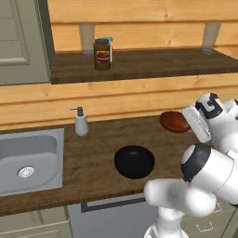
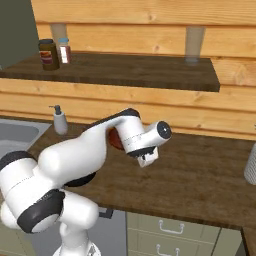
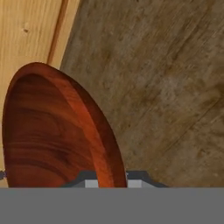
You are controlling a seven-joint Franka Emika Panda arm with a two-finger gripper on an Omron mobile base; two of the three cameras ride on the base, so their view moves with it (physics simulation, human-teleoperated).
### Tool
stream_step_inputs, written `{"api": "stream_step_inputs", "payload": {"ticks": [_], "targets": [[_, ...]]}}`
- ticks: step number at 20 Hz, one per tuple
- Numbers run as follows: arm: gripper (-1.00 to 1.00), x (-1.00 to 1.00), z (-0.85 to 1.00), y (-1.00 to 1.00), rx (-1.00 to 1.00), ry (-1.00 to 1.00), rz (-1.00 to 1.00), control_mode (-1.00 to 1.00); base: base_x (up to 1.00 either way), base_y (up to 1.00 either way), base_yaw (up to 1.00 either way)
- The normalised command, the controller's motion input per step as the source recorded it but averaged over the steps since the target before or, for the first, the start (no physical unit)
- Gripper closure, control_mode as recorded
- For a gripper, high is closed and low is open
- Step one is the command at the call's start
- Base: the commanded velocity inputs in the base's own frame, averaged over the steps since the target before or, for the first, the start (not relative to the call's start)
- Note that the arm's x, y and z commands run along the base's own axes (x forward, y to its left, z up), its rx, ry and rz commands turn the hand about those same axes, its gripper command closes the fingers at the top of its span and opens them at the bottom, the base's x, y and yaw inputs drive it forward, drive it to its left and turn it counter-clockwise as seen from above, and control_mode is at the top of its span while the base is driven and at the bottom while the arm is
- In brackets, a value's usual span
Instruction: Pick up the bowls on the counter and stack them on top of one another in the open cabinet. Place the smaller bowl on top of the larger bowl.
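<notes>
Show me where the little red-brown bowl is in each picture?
Left base view: smaller bowl at right, on the counter, beside the white arm.
Right base view: a sliver at centre-left, behind the arm.
Hand view: lower left, rim between the end effector's fingers.
Shared landmark: soap dispenser.

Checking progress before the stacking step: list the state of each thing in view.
smaller bowl: rim clamped in the gripper, near the back wall.
larger bowl: upright on the counter, untouched.
gripper: shut on the smaller bowl's rim.
open cabinet: no bowls inside yet.
</notes>
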Motion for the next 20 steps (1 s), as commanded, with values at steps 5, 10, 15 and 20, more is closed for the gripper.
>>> {"api": "stream_step_inputs", "payload": {"ticks": [5,10,15,20], "targets": [[1.00,-0.69,0.16,1.00,-0.06,0.00,0.23,-1.00,0.00,0.00,0.00],[1.00,-0.20,0.03,1.00,-0.02,0.00,0.16,-1.00,0.00,0.00,0.00],[1.00,0.00,-0.06,0.95,-0.02,0.00,0.13,-1.00,0.00,0.00,0.00],[1.00,0.00,-0.46,0.43,-0.05,0.09,0.14,-1.00,0.00,0.00,0.00]]}}
